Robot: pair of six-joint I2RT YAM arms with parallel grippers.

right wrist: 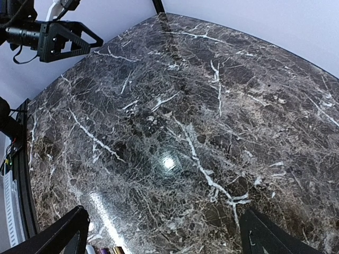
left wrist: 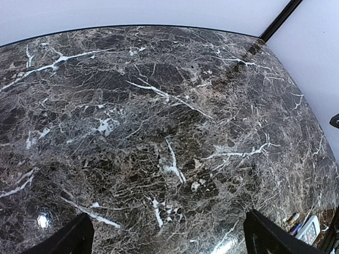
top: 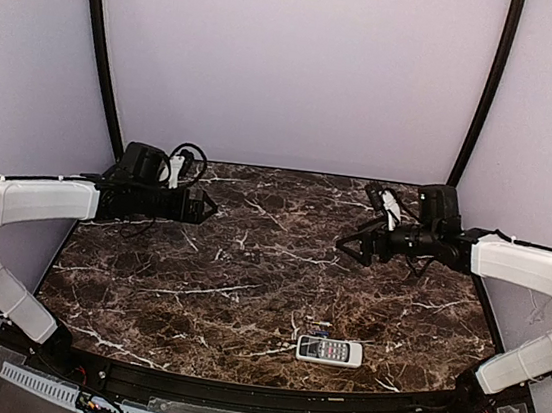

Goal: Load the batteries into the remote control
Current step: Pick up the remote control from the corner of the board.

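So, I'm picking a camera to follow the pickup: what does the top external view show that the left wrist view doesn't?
Only the top external view: both arms whole, with the left gripper and right gripper open, raised over the table and well away from the remote control, whose button face is fully in view. Only the left wrist view: its own fingertips, close up and spread wide at the bottom edge. Both: the marble table, the remote control near its front edge, and the batteries lying just beside it.

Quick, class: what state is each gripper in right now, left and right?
Left gripper: open, holding nothing.
Right gripper: open, holding nothing.
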